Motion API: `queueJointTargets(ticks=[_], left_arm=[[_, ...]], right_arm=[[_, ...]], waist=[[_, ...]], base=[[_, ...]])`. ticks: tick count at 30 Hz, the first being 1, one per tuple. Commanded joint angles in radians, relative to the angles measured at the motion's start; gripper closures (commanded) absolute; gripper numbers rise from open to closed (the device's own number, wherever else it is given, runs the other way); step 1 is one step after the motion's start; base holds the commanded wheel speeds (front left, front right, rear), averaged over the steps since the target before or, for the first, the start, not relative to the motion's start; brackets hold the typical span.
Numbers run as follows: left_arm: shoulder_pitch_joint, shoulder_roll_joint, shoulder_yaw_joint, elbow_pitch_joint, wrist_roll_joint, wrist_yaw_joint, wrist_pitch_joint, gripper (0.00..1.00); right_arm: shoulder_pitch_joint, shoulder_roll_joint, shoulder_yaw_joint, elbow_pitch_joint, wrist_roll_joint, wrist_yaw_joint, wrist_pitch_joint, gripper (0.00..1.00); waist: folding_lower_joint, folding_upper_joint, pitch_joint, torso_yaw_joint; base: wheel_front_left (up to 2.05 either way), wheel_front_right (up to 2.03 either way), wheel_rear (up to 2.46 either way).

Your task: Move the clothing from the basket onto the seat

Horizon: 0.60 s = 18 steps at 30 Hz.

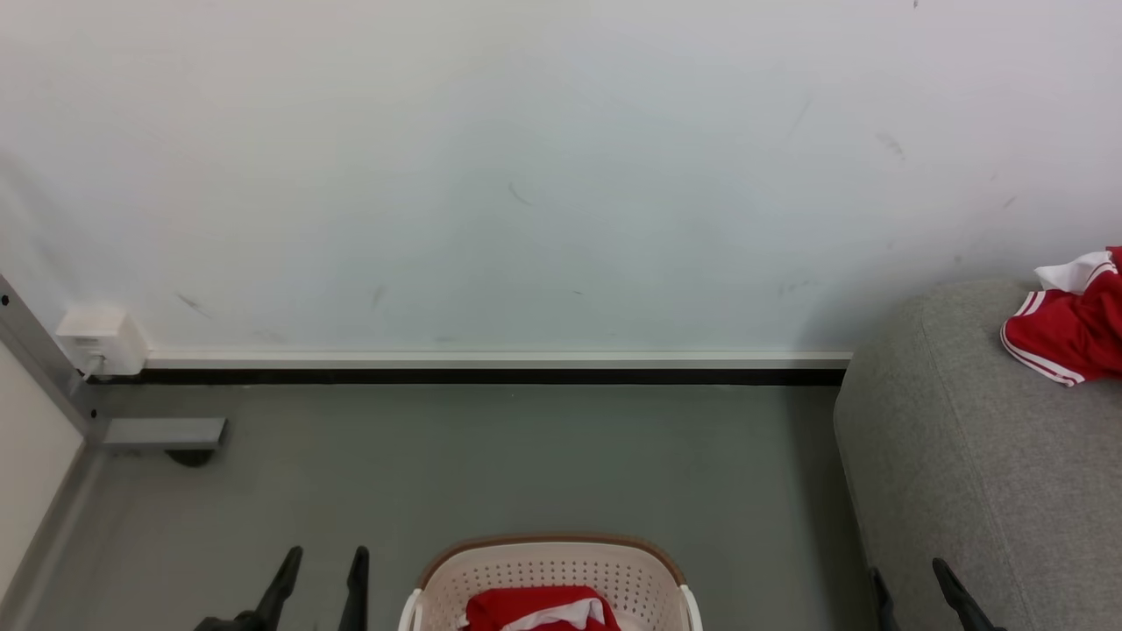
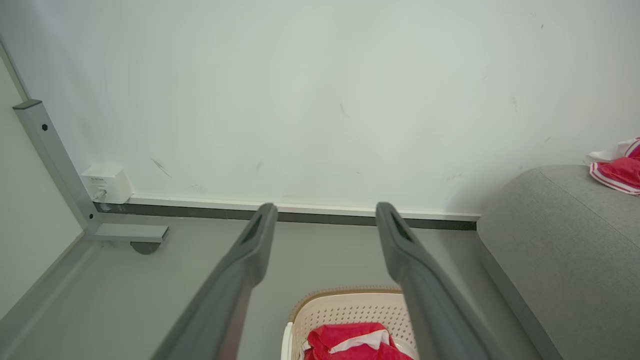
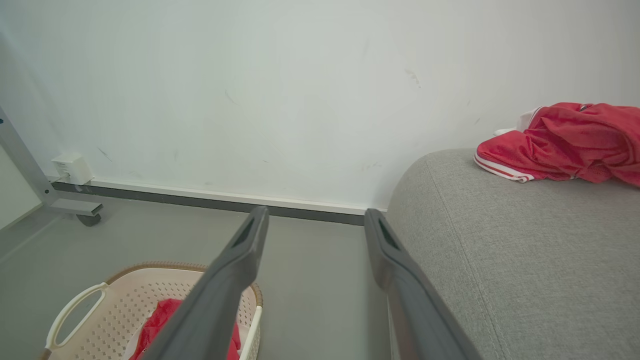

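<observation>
Basket [image 1: 550,561], one: oval, cream-white plastic, perforated wall, brown woven-look rim, looped side handle; it stands on the floor [image 1: 526,456], near the seat. Seat [image 1: 964,456], one: grey woven upholstery, rounded corner, stitched seam. Clothing in the basket [image 1: 535,606], one crumpled heap: soft bright red fabric with a white panel; how many pieces it holds cannot be told. Clothing on the seat [image 1: 1069,329], one crumpled heap: red mesh-like fabric, white panel, thin white edge stripes. Left gripper [image 1: 326,559], one: two long dark tapered fingers, spread apart, holding nothing, left of the basket. Right gripper [image 1: 908,574], one: two fingers of the same kind, spread, empty, beside the seat's edge. Wall [image 1: 526,175]: white, scuffed. Socket box [image 1: 98,340], one, white. Metal frame [image 1: 162,432], grey.
</observation>
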Motion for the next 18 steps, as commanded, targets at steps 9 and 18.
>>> queueJointTargets(ticks=[9, 18], left_arm=[[-0.009, -0.009, 0.014, -0.005, 0.021, -0.01, 0.0, 0.0], [-0.073, -0.012, -0.028, -0.012, 0.038, -0.02, 0.0, 0.0]], right_arm=[[-0.006, -0.002, 0.0, -0.006, 0.008, -0.003, -0.003, 0.0], [-0.043, -0.001, -0.023, -0.023, -0.006, -0.003, -0.003, 0.0]], waist=[[0.0, 0.0, 0.009, -0.004], [0.0, 0.0, 0.073, -0.018]], base=[[0.0, 0.0, 0.0], [0.0, 0.0, 0.0]])
